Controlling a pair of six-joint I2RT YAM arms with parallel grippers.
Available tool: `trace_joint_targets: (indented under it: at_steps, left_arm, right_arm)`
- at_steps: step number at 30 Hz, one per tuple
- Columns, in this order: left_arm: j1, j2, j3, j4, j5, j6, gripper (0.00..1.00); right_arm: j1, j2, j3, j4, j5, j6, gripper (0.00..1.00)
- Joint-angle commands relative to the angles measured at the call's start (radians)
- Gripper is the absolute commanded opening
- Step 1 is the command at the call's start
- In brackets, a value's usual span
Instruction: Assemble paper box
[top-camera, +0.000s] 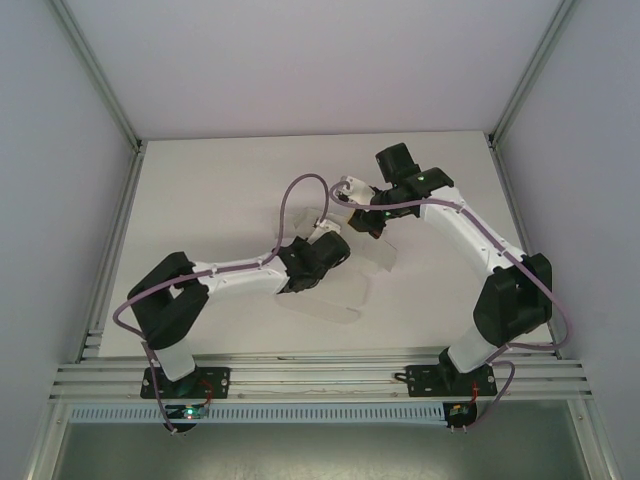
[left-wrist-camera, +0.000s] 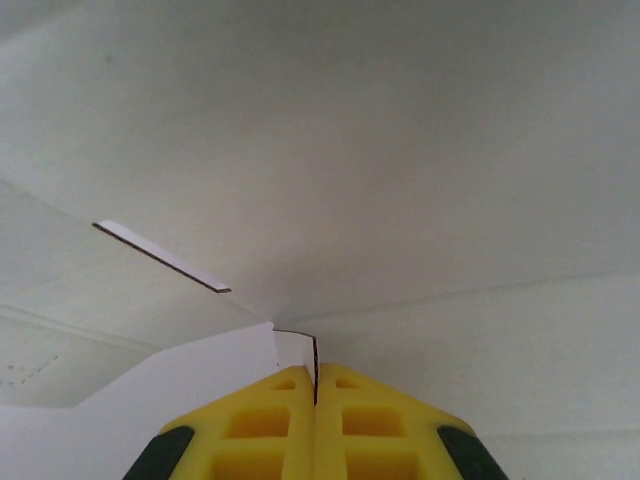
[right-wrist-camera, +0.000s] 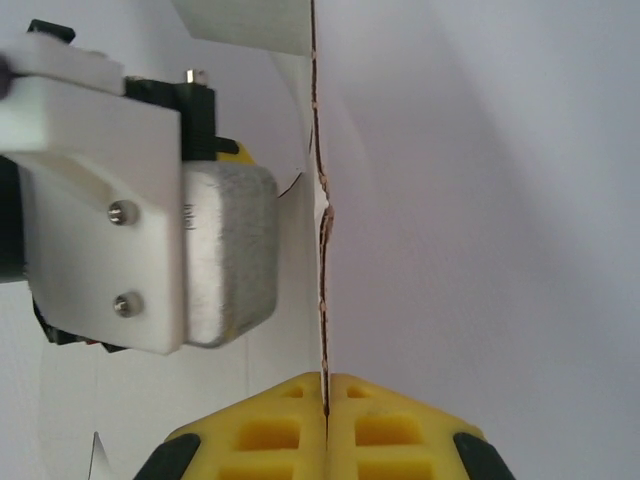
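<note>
The paper box (top-camera: 345, 298) is a flat white card cutout with creased panels, lying mid-table and lifted where the two arms meet. My left gripper (top-camera: 333, 240) is shut on a corner of the card; in the left wrist view its yellow fingertips (left-wrist-camera: 316, 378) pinch a thin edge of the paper box (left-wrist-camera: 400, 180), whose panels spread ahead. My right gripper (top-camera: 349, 207) is just beyond it, also shut on the card. The right wrist view has its yellow fingers (right-wrist-camera: 290, 425) closed on the edge-on paper box (right-wrist-camera: 323, 290).
The left gripper's white plate and metal camera housing (right-wrist-camera: 150, 240) sit close to the left of the right gripper. Aluminium frame rails (top-camera: 320, 375) run along the near table edge, with posts at the sides. Purple cables (top-camera: 290, 215) loop over both arms.
</note>
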Motion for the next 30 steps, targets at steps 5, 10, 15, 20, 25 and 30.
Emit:
trace_joint_targets:
  at_steps: [5,10,15,20,25,30]
  left_arm:
    - [-0.053,-0.029,0.050,0.152,0.019,-0.088,0.04]
    - [-0.042,-0.114,-0.035,0.148,0.050,-0.099,0.21]
    - [-0.028,-0.229,-0.108,0.072,0.117,-0.128,0.57]
    - [-0.028,-0.388,-0.194,0.010,0.124,-0.156,1.00]
    - [-0.021,-0.537,-0.261,-0.033,0.055,-0.186,1.00]
    - [0.029,-0.628,-0.298,-0.106,0.013,-0.265,1.00]
  right_arm:
    - [0.040,-0.008,-0.006,0.063,-0.074,-0.072,0.00]
    - [0.040,-0.009,-0.048,0.120,0.024,-0.099,0.00]
    - [0.029,0.003,-0.075,0.199,0.053,-0.101,0.00]
    - [0.040,-0.016,-0.158,0.307,0.098,-0.180,0.00]
    - [0.066,-0.075,-0.301,0.505,0.159,-0.274,0.00]
    - [0.073,-0.155,-0.470,0.773,0.181,-0.341,0.00]
